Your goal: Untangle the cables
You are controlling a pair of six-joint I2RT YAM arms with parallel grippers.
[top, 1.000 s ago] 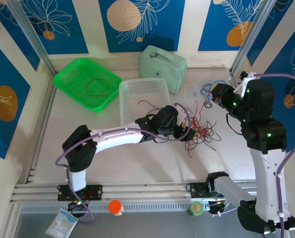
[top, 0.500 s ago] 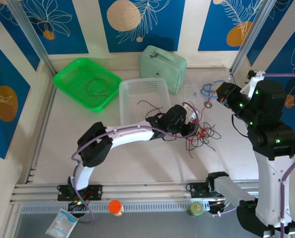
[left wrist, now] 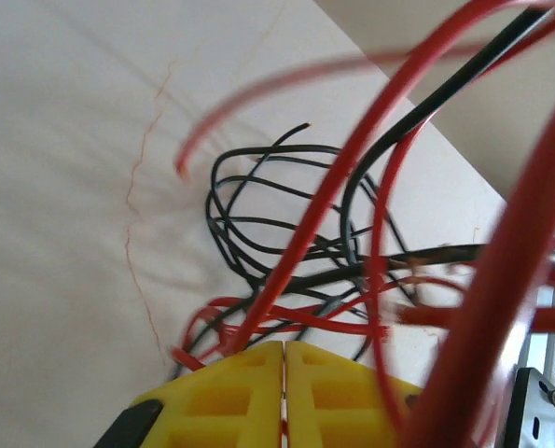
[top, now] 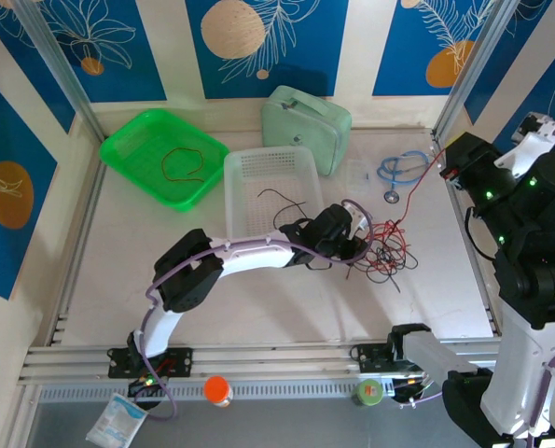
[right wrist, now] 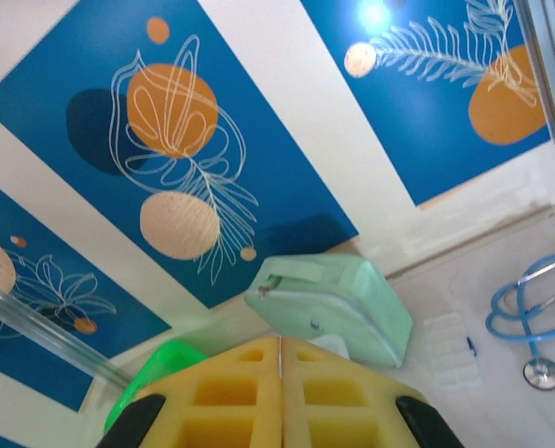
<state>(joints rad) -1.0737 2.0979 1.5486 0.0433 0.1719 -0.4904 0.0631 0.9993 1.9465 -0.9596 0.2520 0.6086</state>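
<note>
The cables, a tangle of thin red and black wires, lie right of the table's middle. My left gripper sits at the tangle's left edge. In the left wrist view its yellow jaws are pressed together, with a red wire running into the tip. Black loops lie on the table just beyond. My right gripper hangs high at the right. A single red wire stretches from it down to the tangle. In the right wrist view the gripper is shut, and the wire is hidden there.
A green tray at the back left holds one red wire loop. Beside it is a white basket with a black wire across it. The mint pouch and a light-blue coiled stethoscope lie behind.
My right gripper rose and swung to the right, drawing a red wire out taut from the tangle. The left gripper edged right, and the tangle shifted with it.
</note>
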